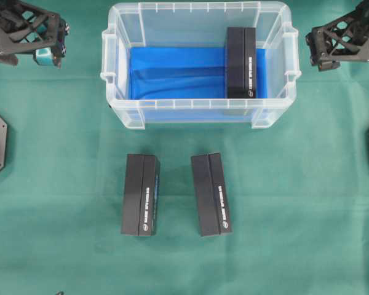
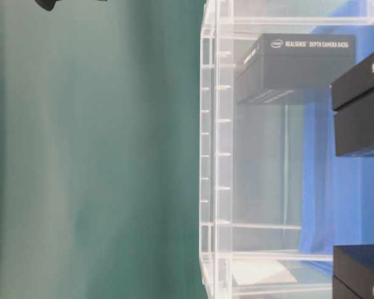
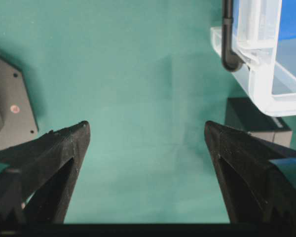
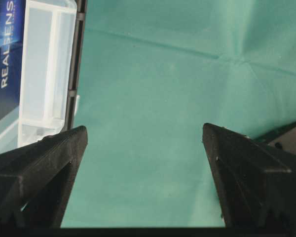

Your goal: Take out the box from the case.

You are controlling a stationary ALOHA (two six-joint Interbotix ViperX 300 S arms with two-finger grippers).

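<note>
Both my grippers, left (image 3: 147, 133) and right (image 4: 144, 136), are spread wide with nothing in them. One box (image 1: 241, 62) sits inside the case (image 1: 200, 112) at its right end.

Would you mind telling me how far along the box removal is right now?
Two black boxes already lie on the green cloth outside the case. Nothing is in hand: the left hand and right hand are open, beside the case. One box remains inside.
</note>
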